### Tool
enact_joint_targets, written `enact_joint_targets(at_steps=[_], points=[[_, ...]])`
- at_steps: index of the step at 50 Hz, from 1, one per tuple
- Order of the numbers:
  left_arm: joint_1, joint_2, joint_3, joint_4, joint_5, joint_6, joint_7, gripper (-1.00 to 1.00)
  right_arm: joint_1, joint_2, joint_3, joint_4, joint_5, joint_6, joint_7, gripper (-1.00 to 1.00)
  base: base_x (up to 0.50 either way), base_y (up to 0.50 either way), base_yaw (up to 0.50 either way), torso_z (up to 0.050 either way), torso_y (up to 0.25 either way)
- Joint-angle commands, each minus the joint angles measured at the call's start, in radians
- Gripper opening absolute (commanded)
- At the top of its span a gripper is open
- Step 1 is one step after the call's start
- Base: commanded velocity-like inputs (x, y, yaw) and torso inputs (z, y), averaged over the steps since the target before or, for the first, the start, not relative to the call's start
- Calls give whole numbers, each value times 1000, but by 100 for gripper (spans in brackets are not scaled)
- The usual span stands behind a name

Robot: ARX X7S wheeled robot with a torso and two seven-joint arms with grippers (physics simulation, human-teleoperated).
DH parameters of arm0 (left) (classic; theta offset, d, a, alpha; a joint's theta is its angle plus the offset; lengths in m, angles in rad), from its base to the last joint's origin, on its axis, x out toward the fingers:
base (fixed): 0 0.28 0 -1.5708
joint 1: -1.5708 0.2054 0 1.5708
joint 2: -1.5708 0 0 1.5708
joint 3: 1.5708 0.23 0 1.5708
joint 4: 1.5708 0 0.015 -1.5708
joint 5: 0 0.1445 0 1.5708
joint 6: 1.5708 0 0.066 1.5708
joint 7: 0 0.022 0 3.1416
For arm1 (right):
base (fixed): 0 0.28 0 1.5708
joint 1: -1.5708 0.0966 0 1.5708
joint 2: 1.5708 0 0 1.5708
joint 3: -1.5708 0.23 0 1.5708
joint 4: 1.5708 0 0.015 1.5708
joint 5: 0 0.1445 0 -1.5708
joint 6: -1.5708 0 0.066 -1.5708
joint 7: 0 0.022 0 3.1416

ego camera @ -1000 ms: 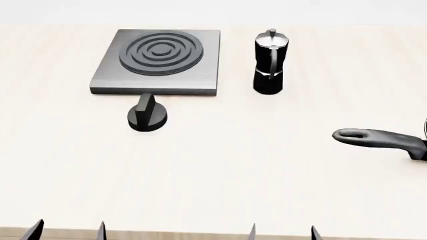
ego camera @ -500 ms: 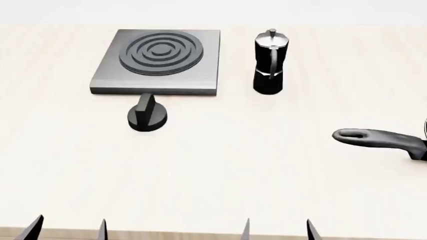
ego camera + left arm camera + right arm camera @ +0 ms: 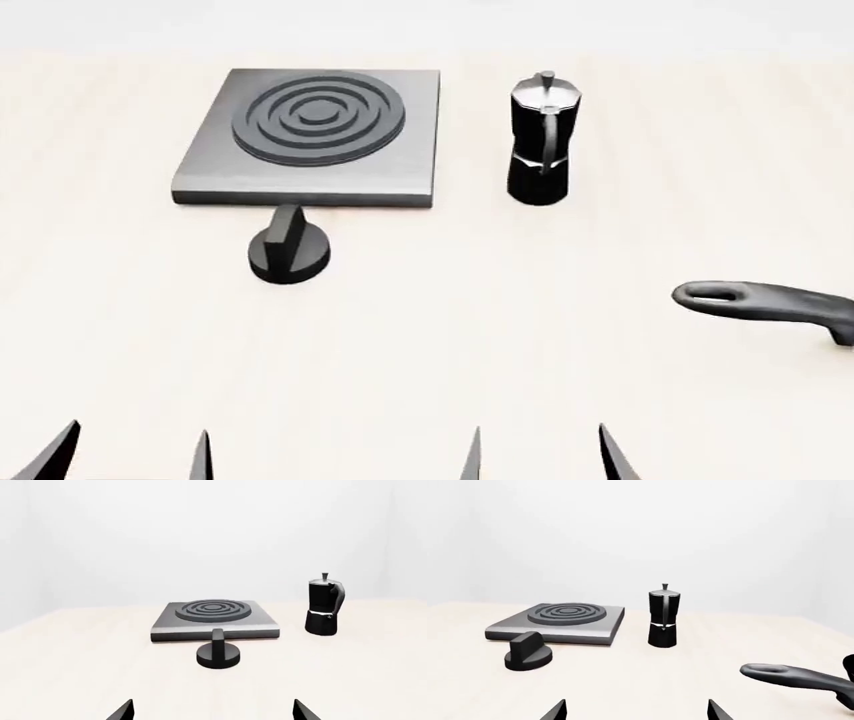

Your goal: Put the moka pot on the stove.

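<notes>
The moka pot (image 3: 541, 140) stands upright on the table, black and faceted with a silver lid, just right of the stove (image 3: 310, 140). The stove is a flat grey plate with dark rings. Both also show in the left wrist view, the pot (image 3: 324, 607) and the stove (image 3: 213, 620), and in the right wrist view, the pot (image 3: 662, 617) and the stove (image 3: 560, 622). My left gripper (image 3: 130, 455) and right gripper (image 3: 541, 455) are open and empty at the near table edge, well short of the pot. Only their fingertips show.
A short black round knob (image 3: 288, 248) sits in front of the stove. A black pan handle (image 3: 761, 302) reaches in from the right edge, between the right gripper and the pot's right side. The light wooden table (image 3: 427, 340) spreads all round.
The right gripper's fingertips have crept left and forward. The view has shifted, so stove, pot, knob and pan handle sit slightly lower in the frame.
</notes>
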Motion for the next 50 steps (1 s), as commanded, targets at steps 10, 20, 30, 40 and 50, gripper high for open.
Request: enact_joint_targets(at_steps=[10,20,30,40,50], points=[[2,-18,12,44,-27,-10,-14,100,6,12,-20,-6,10,-4,15,100,243,0,0,0,0],[-5,-25,9,41,-43,-14,-23,100,8,17,-26,2,19,-7,22,100,246,0,0,0,0],[-3,-32,15,43,-49,-12,-30,100,8,23,-32,0,23,-7,30,100,245,0,0,0,0],[-6,-38,24,40,-54,-11,-34,100,11,29,-35,1,32,-8,37,100,245,0,0,0,0],[-7,-42,33,35,-57,-6,-39,100,12,34,-39,7,39,-14,43,100,245,0,0,0,0]])
